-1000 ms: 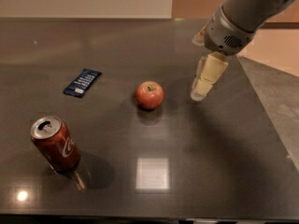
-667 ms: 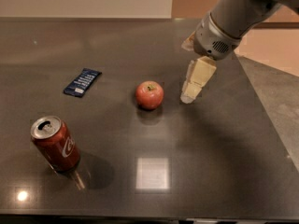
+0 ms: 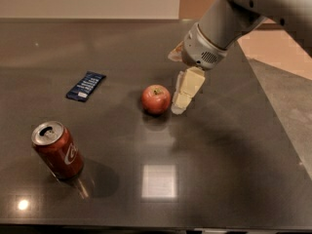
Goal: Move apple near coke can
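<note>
The apple point(image 3: 156, 99) is small, round and red, with a short stem in a pale dip on top. It sits near the middle of the dark table point(image 3: 229, 169). The coke can point(image 3: 57, 150) is red with white script and a silver top, and stands upright at the front left, well apart from the apple. The gripper point(image 3: 183, 97) hangs from the grey arm at the upper right. Its cream fingers point down just right of the apple, close to its side.
A flat dark blue packet point(image 3: 86, 86) lies at the left, behind the can. The table's right edge point(image 3: 278, 130) runs diagonally, with lower grey floor beyond it. A bright light reflection point(image 3: 158, 181) shows on the table front.
The gripper has moved left and slightly down, from well right of the apple to right beside it. The apple, can and packet have not moved.
</note>
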Controlling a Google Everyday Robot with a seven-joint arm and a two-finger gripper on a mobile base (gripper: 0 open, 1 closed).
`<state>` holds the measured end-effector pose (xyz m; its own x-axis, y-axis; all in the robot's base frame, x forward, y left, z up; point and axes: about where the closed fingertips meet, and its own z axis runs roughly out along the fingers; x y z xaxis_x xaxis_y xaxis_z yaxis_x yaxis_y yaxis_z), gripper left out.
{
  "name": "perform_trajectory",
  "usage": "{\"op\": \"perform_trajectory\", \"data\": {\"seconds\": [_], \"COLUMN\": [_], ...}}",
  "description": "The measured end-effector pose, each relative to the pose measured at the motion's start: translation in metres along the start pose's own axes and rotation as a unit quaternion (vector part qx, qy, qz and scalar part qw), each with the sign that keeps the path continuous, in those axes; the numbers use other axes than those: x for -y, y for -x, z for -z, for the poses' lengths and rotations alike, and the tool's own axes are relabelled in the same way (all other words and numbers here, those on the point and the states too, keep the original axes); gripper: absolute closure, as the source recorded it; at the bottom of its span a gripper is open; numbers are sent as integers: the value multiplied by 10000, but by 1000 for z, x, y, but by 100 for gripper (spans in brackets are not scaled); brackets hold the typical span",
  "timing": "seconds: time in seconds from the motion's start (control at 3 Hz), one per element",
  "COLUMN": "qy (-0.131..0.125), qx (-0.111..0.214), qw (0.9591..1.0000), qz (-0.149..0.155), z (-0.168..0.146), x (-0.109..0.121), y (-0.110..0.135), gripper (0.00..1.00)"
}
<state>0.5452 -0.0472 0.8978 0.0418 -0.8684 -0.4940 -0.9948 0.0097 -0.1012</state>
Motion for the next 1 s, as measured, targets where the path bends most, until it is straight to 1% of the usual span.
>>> {"op": "perform_trajectory", "data": {"seconds": [0.33, 0.67, 1.0], "qy": [189, 330, 418], "qx": [91, 98, 74], "qw": [9996, 9989, 9984], "qz": [181, 317, 378], "z": [-18, -36, -50], "x": [-3, -5, -6], "y": [12, 18, 22], "gripper": [0, 0, 0]}}
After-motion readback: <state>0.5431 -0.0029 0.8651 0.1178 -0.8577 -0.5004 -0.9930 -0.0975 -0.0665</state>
